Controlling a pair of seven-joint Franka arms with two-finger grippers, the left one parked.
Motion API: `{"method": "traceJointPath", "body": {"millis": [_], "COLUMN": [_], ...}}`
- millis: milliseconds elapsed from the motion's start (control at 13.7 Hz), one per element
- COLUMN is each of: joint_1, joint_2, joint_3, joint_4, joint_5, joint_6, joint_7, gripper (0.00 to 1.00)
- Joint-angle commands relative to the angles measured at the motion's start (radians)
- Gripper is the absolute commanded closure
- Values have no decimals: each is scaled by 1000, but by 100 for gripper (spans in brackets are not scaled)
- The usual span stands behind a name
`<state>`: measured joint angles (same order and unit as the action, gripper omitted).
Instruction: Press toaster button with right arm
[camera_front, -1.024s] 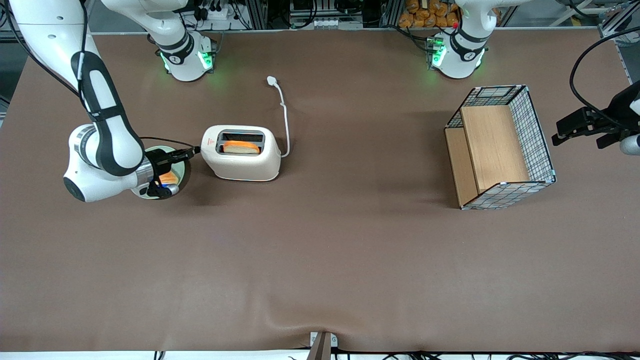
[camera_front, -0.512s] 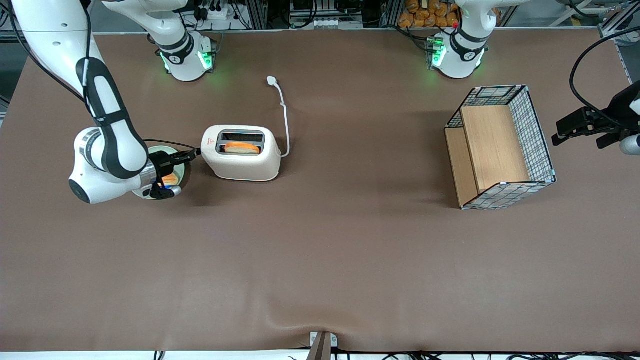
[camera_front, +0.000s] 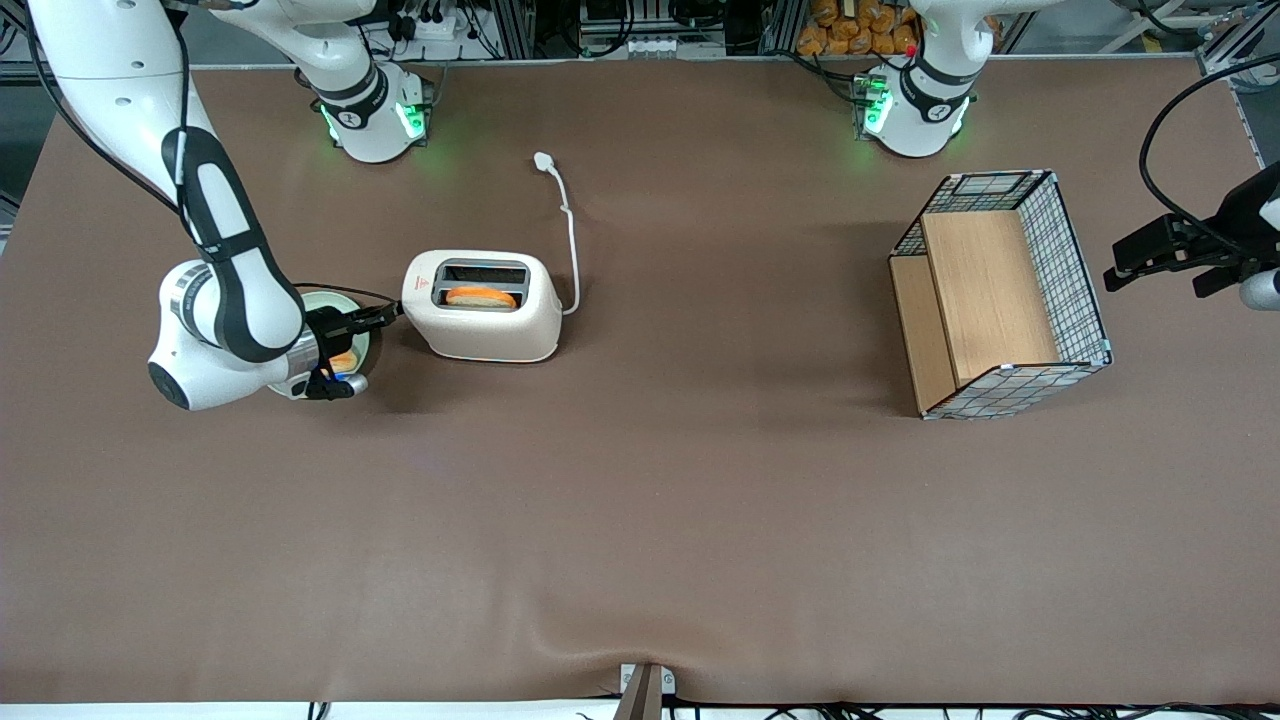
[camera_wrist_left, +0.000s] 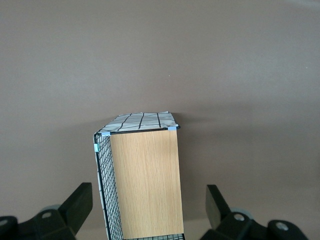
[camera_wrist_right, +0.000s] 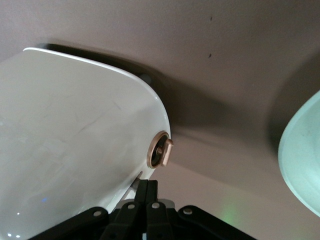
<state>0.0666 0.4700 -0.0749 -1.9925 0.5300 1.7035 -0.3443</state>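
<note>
At mid-left of the front view, the gripper (camera_front: 390, 312) touches the toaster's (camera_front: 482, 305) narrow end. Its fingers (camera_wrist_right: 147, 192) are pressed together. Bread (camera_front: 481, 297) sits low in one slot.

The gripper (camera_front: 392, 312) sits shut, wedged at the toaster's (camera_front: 483, 305) nine-o'clock end, the green plate (camera_front: 362, 345) crowding beneath it; open table (camera_front: 640, 520) spreads toward six o'clock.

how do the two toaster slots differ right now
On the toaster, the slot nearer the front camera holds a bread slice, sitting low in it; the slot farther from the camera shows only dark interior. So one looks orange-tan, the other black. Both are long, narrow, parallel openings in the cream top. The gripper is at the toaster's narrow end, fingers closed together.
</note>
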Motion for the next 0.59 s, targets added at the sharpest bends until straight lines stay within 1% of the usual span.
{"method": "traceJointPath", "body": {"millis": [0, 366, 512], "joint_1": [18, 9, 6], "joint_2": [42, 88, 96], "joint_3": [7, 7, 7], "joint_4": [-45, -43, -43], "joint_5": [39, 76, 76], "joint_6": [64, 91, 97], "joint_7": [-59, -133, -140], "gripper": [100, 100, 100]}}
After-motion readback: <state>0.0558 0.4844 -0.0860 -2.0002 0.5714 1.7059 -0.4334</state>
